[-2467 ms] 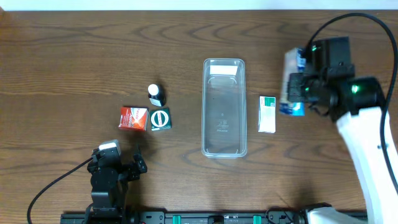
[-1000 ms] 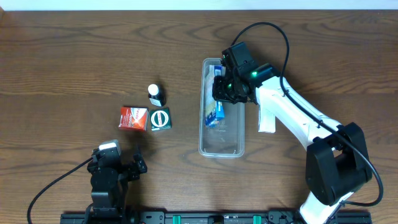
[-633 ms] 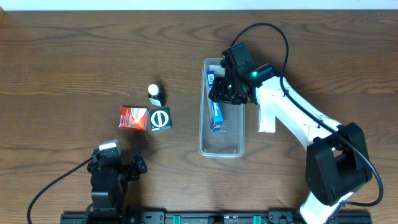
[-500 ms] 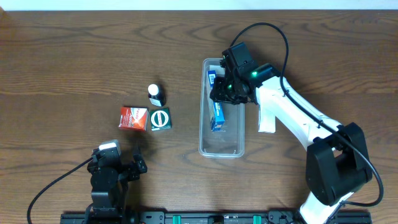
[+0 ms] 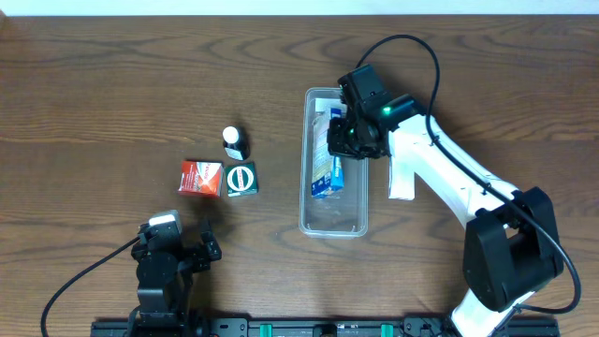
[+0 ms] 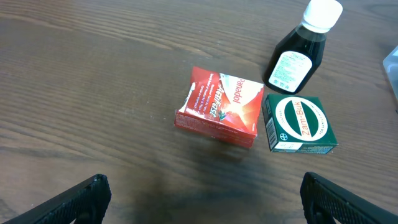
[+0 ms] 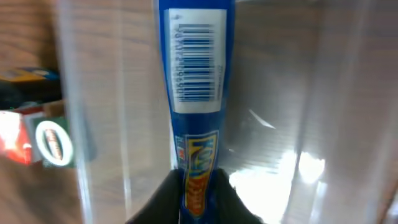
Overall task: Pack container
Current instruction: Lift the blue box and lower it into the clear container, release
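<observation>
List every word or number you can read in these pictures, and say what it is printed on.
"Panadol" and "ActiFast": on the red box.
"Zam-Buk": on the green box.
Label on the bottle: too small to read.
Barcode digits and yellow lettering on the blue box in the container: blurred.

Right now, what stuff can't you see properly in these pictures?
- Right tool: right wrist view, blurred and cut off by the bottom edge, so its grip on the blue box is unclear. Overhead, its own arm covers it.
- White-and-green box: overhead, the right arm hides part of it.
- Dark bottle: left wrist view, label print too small.
- Container: left wrist view, cut off by the right edge.
</observation>
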### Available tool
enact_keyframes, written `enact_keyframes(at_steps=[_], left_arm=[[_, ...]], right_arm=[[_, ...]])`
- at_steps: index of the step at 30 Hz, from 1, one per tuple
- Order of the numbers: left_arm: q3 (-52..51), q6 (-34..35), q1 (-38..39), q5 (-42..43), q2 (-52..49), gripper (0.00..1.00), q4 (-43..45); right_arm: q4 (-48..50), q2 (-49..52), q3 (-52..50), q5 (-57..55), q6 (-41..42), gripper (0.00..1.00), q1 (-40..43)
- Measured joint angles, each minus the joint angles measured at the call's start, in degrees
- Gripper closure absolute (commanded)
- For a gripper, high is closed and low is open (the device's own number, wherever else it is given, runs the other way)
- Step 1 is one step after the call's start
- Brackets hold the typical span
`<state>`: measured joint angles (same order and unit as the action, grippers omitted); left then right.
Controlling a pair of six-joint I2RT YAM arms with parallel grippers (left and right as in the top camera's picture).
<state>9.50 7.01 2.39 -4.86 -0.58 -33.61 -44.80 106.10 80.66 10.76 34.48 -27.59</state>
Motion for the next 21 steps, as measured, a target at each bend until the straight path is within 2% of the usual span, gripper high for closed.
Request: enact_keyframes(at_steps=[3, 6, 18, 21], left_arm=[[0.00, 0.00, 0.00, 0.00, 0.00, 0.02, 0.00], [0.00, 0.00, 0.00, 0.00, 0.00, 0.02, 0.00], [0.00, 0.00, 0.00, 0.00, 0.00, 0.02, 0.00], [0.00, 0.00, 0.00, 0.00, 0.00, 0.02, 0.00]], right_arm=[[-1.29, 0.00, 0.00, -1.75, 0.57, 0.58, 0.00], [-1.09, 0.00, 0.00, -2.75, 0.55, 0.51, 0.00], [2.03, -4.59, 0.00, -3.32, -0.57, 0.52, 0.13], [2.01, -7.85, 0.00, -3.41, -0.98, 0.60, 0.37]])
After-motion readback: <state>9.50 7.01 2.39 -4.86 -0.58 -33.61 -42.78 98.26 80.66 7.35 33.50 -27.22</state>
